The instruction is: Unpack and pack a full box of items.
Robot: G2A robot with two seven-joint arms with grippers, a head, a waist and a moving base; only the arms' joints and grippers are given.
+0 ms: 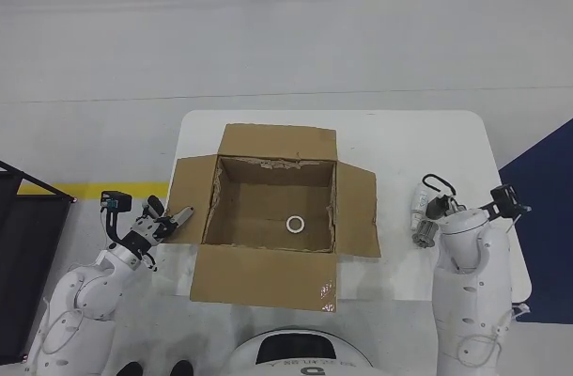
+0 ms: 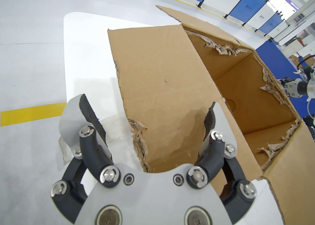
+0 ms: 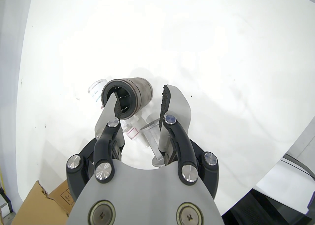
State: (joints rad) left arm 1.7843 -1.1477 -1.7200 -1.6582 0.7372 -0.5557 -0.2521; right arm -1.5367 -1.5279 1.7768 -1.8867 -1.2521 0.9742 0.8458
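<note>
An open cardboard box (image 1: 272,150) stands mid-table with all flaps spread; a white tape ring (image 1: 295,224) lies on its floor. My left gripper (image 1: 180,216) (image 2: 147,108) is open, its fingers on either side of the torn edge of the box's left flap (image 2: 157,68). On the table right of the box, my right gripper (image 1: 456,212) (image 3: 140,93) is open over a small pile. One finger (image 3: 115,106) sits inside the bore of a dark metal cylinder (image 3: 134,92); the other stands apart from its outer wall.
Under the cylinder lie a clear bottle (image 3: 96,90) (image 1: 420,200), a flanged metal part (image 3: 152,128) and a clear labelled piece (image 3: 133,134). A black cable loops out from my right gripper. The table's right edge (image 1: 498,169) is close by.
</note>
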